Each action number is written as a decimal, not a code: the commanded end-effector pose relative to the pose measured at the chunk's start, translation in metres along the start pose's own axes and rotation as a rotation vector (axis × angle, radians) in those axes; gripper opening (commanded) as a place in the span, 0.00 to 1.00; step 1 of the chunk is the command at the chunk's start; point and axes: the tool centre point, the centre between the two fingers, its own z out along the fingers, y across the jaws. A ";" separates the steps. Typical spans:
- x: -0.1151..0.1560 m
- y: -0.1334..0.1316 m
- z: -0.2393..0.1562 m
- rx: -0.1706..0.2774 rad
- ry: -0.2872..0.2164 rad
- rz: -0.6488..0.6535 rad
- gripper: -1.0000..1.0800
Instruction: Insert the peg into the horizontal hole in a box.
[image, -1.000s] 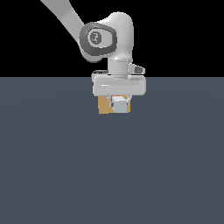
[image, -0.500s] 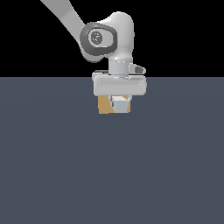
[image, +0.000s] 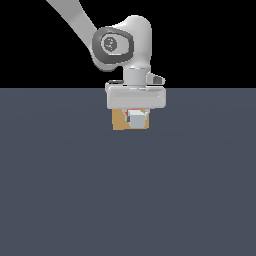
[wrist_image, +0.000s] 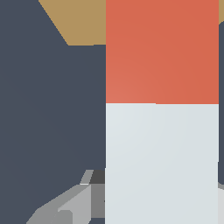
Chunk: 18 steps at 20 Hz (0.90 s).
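The tan box (image: 119, 121) sits on the grey floor, mostly hidden behind my gripper (image: 136, 118). The peg (image: 136, 119) shows end-on as a pale grey-white square with a sliver of orange-red above it, right in front of the box's face. My gripper is shut on the peg. In the wrist view the peg (wrist_image: 162, 131) fills the right half of the frame, its grey-white half near the fingers (wrist_image: 70, 208) and its orange-red half pointing at the box (wrist_image: 78, 19). The hole is hidden behind the peg; I cannot tell how deep the peg sits in it.
A flat dark grey floor (image: 128, 200) stretches around the box in every direction. The white arm (image: 122, 42) rises above the box toward the exterior view's left.
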 end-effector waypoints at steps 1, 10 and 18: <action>0.012 0.001 -0.003 -0.005 0.001 -0.002 0.00; 0.079 0.001 -0.004 -0.007 0.001 -0.002 0.00; 0.091 0.003 -0.004 -0.008 0.001 -0.002 0.00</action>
